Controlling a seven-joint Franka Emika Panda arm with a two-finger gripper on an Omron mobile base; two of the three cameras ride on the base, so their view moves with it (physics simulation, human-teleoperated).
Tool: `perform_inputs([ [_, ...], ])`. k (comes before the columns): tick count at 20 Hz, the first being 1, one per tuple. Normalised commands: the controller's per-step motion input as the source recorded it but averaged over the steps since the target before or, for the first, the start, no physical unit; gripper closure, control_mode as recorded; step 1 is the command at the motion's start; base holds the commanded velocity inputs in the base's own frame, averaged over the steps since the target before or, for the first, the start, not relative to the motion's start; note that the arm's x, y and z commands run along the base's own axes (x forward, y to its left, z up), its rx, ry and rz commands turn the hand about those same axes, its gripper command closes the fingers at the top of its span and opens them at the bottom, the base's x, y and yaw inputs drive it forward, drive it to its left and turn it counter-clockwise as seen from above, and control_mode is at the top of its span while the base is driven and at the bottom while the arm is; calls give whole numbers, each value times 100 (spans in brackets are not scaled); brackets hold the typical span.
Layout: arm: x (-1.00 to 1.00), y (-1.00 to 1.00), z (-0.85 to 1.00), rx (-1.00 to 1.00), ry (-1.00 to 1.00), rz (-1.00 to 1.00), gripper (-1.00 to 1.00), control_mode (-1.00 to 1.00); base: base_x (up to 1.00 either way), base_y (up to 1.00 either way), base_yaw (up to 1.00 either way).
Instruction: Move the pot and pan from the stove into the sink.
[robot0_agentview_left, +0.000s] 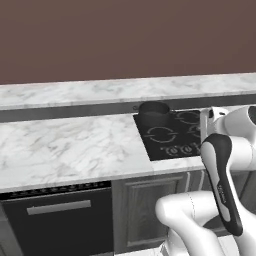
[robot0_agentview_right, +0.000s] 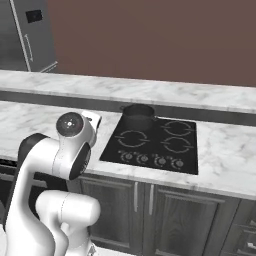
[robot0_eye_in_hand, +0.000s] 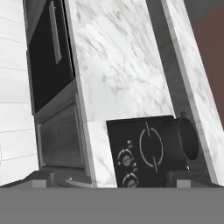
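The dark grey pot (robot0_agentview_left: 154, 114) (robot0_agentview_right: 138, 117) stands upright on the back-left burner of the black stove (robot0_agentview_left: 145, 139) (robot0_agentview_right: 155, 137). In the hand view the pot (robot0_eye_in_hand: 181, 142) lies at the lower right on the stove (robot0_eye_in_hand: 116, 135), its open mouth showing and nothing inside. My gripper (robot0_eye_in_hand: 113, 179) is open, its tips far apart at the bottom of the hand view, well short of the pot, out in front of the counter edge. The pan and the sink are out of view.
Marble counter (robot0_agentview_left: 70, 145) runs left of the stove, with a raised marble ledge (robot0_agentview_left: 125, 90) behind it. A black dishwasher front (robot0_agentview_left: 60, 215) (robot0_eye_in_hand: 48, 52) and dark cabinet doors (robot0_agentview_right: 140, 205) sit below. A steel fridge (robot0_agentview_right: 30, 35) stands far left.
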Motion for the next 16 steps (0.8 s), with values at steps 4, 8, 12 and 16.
perform_inputs([
  [4,0,0,0,0,0,0,-100,100,3,-1,0],
  [8,0,0,0,0,0,0,-100,100,39,-6,0],
  [12,0,0,0,0,0,0,-100,100,35,-1,0],
  [16,0,0,0,0,0,0,-100,100,32,0,0],
])
